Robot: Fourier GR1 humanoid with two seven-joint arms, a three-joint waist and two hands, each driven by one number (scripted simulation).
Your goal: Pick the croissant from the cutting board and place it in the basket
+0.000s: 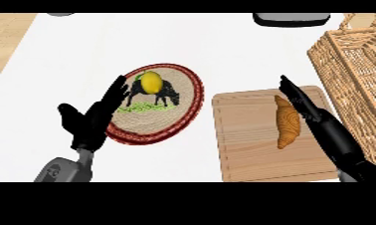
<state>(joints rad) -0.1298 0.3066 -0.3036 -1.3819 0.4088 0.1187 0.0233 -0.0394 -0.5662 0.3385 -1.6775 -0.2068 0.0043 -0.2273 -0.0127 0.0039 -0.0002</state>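
Croissant (287, 122) lies near the board's (246, 144) middle; right hand (301, 100) just beside it, fingers straight, together. Light, flaky, crushable, I'd say: take its thick middle. Basket (352, 64) at the counter's right edge. Left hand (92, 119) rests open, lower left.

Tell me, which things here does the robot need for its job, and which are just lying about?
Needed: croissant, cutting board, basket, right hand beside the croissant.
Lying about: plate, lemon on it, left hand open beside the plate.
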